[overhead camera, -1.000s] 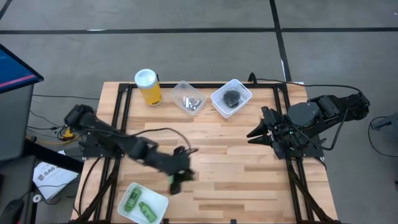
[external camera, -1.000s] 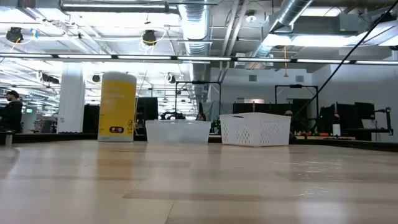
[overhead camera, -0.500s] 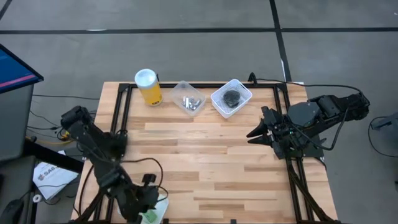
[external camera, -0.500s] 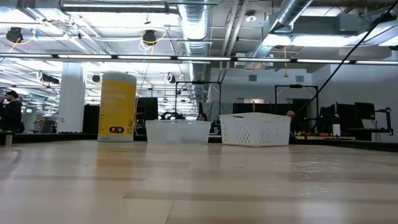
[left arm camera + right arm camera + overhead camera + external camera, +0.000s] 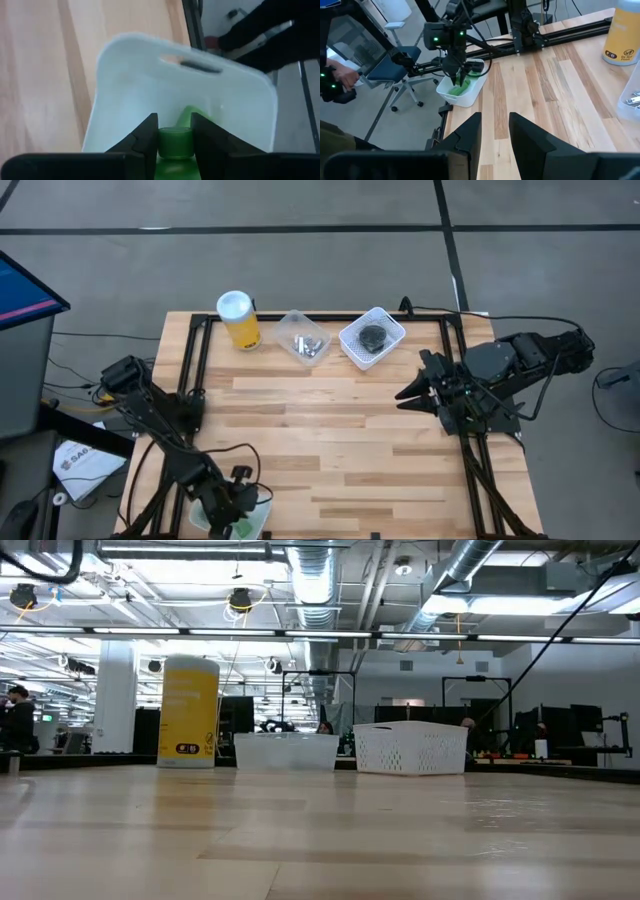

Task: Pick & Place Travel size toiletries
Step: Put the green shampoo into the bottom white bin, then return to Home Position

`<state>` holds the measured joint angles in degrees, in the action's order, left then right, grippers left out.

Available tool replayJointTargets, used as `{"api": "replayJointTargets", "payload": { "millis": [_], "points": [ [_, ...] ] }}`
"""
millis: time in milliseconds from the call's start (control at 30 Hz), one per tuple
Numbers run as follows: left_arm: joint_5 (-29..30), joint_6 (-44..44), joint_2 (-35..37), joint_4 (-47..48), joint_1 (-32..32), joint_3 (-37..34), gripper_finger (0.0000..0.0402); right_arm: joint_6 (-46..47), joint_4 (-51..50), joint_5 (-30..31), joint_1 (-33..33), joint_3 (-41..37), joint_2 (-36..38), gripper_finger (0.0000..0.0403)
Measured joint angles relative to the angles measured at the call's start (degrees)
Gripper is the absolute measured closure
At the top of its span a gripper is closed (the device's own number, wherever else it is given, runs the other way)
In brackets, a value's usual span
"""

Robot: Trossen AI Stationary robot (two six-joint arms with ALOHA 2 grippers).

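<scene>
While the left gripper [image 5: 175, 134] is pinching a small green plastic bottle [image 5: 175, 145] by its cap above the white plastic tub [image 5: 262, 506] at the table's seven o'clock corner, a careless release is risking the bottle bouncing off the bottles already lying inside. The right gripper [image 5: 494, 131], its narrowly parted fingers holding nothing, is waiting at three o'clock.

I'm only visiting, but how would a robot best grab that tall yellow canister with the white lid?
A judgement: the tall yellow canister stands upright at the wooden table's far edge, so grip its round body from the side, from the open tabletop. The clear plastic tub sits close beside it, and the lid looks too wide.
</scene>
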<state>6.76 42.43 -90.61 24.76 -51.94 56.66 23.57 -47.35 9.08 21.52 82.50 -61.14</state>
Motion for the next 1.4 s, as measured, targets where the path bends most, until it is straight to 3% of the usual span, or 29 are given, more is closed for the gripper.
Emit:
{"api": "replayJointTargets", "payload": {
  "millis": [300,600,767,1000,1200,1400],
  "points": [
    [-2.56,-4.66,0.00,-4.07,0.00,-4.39,0.0303,1.11,0.00,0.00,0.00,0.00,0.00,0.0310],
    [-2.62,-6.19,0.13,-4.88,0.26,-4.46,0.0231,0.90,0.00,0.00,0.00,0.00,0.00,0.0310],
    [-2.63,-3.91,4.05,-5.23,2.10,-4.46,0.0206,-0.83,3.31,-0.01,0.00,0.00,0.06,0.0310],
    [-0.96,-0.57,20.62,-5.89,7.75,-4.48,0.0229,-9.53,12.54,-0.01,-0.72,0.00,3.05,0.0310],
    [9.79,10.48,39.29,-8.54,10.51,-4.48,0.0252,-9.74,24.67,-0.02,-1.41,0.00,7.03,0.0310],
    [16.41,9.23,54.37,-16.10,10.14,-4.44,0.0261,-6.54,25.18,-0.13,0.25,0.04,9.69,0.0310]
  ]
}}
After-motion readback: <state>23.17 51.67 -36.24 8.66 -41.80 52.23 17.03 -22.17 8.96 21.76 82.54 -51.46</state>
